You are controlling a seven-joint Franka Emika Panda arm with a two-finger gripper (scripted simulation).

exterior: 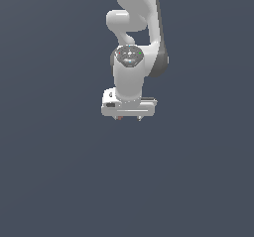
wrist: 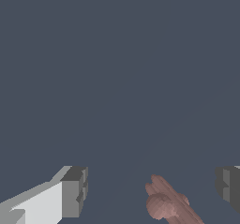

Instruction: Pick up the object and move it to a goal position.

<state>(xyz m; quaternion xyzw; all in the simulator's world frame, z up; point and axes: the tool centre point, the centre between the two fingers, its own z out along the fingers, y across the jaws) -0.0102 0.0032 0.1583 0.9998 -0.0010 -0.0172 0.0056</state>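
While the arm [exterior: 130, 57] hangs straight down, its gripper [wrist: 150, 192] gapes wide — object [wrist: 165, 203] between, untouched.

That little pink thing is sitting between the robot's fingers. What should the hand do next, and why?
Probably close. In the wrist view the pink piece lies between the two fingers, which stand wide apart and touch nothing. The hand is open, so squeezing gently on the piece looks like the right small move before lifting.

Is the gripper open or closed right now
Open. In the wrist view the gripper has its two fingers spread wide apart, and the reddish-pink object lies between them, touching neither.
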